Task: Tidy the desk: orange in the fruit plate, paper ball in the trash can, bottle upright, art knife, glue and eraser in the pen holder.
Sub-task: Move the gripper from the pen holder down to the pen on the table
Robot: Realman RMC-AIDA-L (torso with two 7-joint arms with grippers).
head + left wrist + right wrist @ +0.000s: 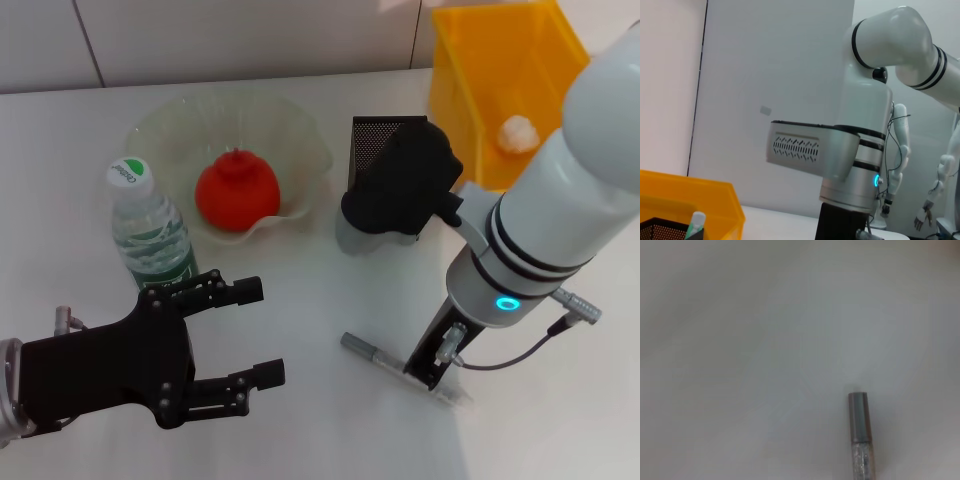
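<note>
The orange (236, 190) lies in the fruit plate (300, 125). To the plate's left, the bottle (150, 232) stands upright. Inside the trash can (470, 80) rests the paper ball (518, 133). The art knife (372, 351) (859, 420), a grey metal stick, lies flat on the table. My right gripper (432, 368) is lowered onto its right half. That arm's black wrist housing (400, 180) covers part of the pen holder (372, 140) (660, 231). A green stick with a white tip, probably the glue (695, 222), stands in the holder. The eraser is out of view. My left gripper (262, 332) hovers open below the bottle, holding nothing.
A cable (520, 350) loops from the right wrist just above the table. White tabletop (300, 430) stretches between the two grippers. The trash can (690, 195) sits to the right of the pen holder. The wall runs along the table's far edge.
</note>
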